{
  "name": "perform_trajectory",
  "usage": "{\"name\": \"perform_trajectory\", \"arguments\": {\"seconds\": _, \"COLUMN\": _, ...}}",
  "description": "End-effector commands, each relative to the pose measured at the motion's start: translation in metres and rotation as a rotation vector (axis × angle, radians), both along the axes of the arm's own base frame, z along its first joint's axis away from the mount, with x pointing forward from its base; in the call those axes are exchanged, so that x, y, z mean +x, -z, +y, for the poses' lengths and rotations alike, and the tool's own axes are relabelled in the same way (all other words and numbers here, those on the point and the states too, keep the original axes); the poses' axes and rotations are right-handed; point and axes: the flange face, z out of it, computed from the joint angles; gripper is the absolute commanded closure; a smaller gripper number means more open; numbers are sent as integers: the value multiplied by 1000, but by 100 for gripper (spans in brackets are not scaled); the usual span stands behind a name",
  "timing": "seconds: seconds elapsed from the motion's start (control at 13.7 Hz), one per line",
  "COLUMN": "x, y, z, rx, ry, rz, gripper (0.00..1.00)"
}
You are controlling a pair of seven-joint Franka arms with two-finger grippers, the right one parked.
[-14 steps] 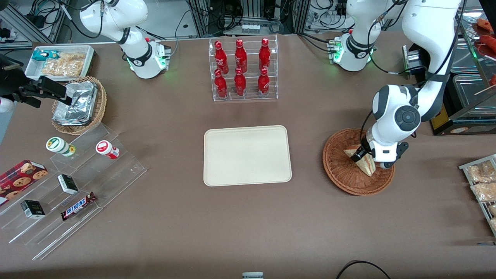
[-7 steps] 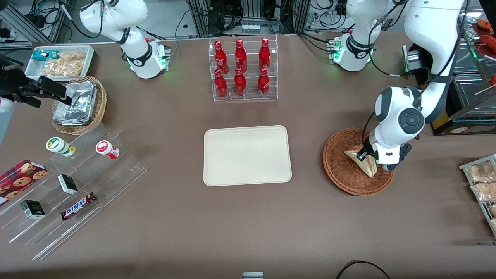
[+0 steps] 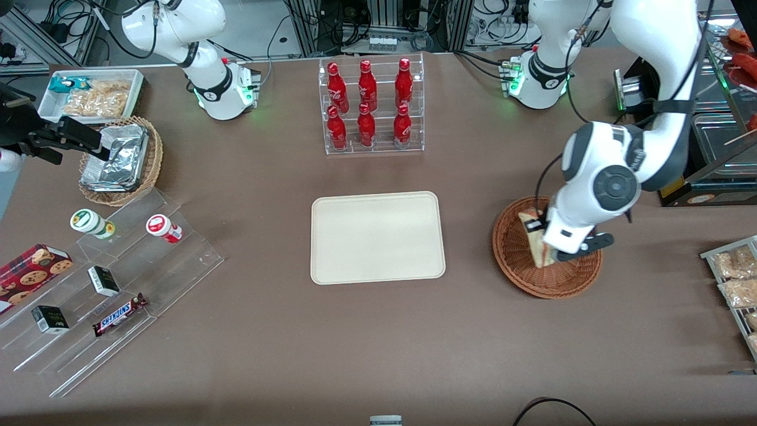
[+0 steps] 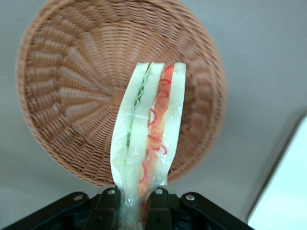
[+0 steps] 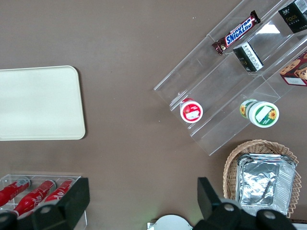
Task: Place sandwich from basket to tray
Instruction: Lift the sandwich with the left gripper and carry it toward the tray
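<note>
My left gripper (image 3: 543, 244) is shut on the sandwich (image 3: 532, 239), a wrapped pale wedge with green and red-orange filling, and holds it lifted above the reddish-brown wicker basket (image 3: 513, 260). In the left wrist view the sandwich (image 4: 148, 139) hangs from the gripper (image 4: 134, 208) with its cut edge showing, and the basket (image 4: 67, 86) lies below it with nothing in it. The cream tray (image 3: 377, 236) lies at the table's middle with nothing on it, toward the parked arm's end from the basket. Its corner shows in the left wrist view (image 4: 288, 191) and it shows in the right wrist view (image 5: 38, 103).
A clear rack of red bottles (image 3: 371, 106) stands farther from the front camera than the tray. Toward the parked arm's end are a tan basket of foil packets (image 3: 118, 160), a white snack bin (image 3: 89, 94) and a clear stepped stand with snacks (image 3: 112, 284). Bagged snacks (image 3: 733, 278) lie at the working arm's end.
The gripper has lifted the sandwich off the basket floor and turned it upright, shifting slightly toward the tray. The arm's wrist has risen.
</note>
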Motion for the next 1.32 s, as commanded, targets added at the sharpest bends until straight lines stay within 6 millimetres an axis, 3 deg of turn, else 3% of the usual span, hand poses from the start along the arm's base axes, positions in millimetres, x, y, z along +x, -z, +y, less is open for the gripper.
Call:
{"name": "perform_trajectory", "arguments": {"seconds": 0.0, "x": -11, "y": 0, "z": -52, "rx": 8, "ry": 59, "rz": -1, "gripper": 96}}
{"name": "perform_trajectory", "arguments": {"seconds": 0.22, "x": -28, "y": 20, "z": -129, "rx": 19, "ry": 47, "rz": -41, "gripper": 96}}
{"name": "perform_trajectory", "arguments": {"seconds": 0.51, "x": -36, "y": 51, "z": -211, "rx": -5, "ry": 42, "rz": -58, "gripper": 96}}
{"name": "perform_trajectory", "arguments": {"seconds": 0.66, "x": -34, "y": 56, "z": -240, "rx": -17, "ry": 35, "rz": -70, "gripper": 97}}
{"name": "perform_trajectory", "arguments": {"seconds": 0.95, "x": -52, "y": 73, "z": -313, "rx": -63, "ry": 20, "rz": -79, "gripper": 97}}
{"name": "perform_trajectory", "arguments": {"seconds": 1.1, "x": -50, "y": 74, "z": -336, "rx": -84, "ry": 17, "rz": -94, "gripper": 97}}
{"name": "perform_trajectory", "arguments": {"seconds": 1.24, "x": -52, "y": 79, "z": -347, "rx": -91, "ry": 26, "rz": -95, "gripper": 97}}
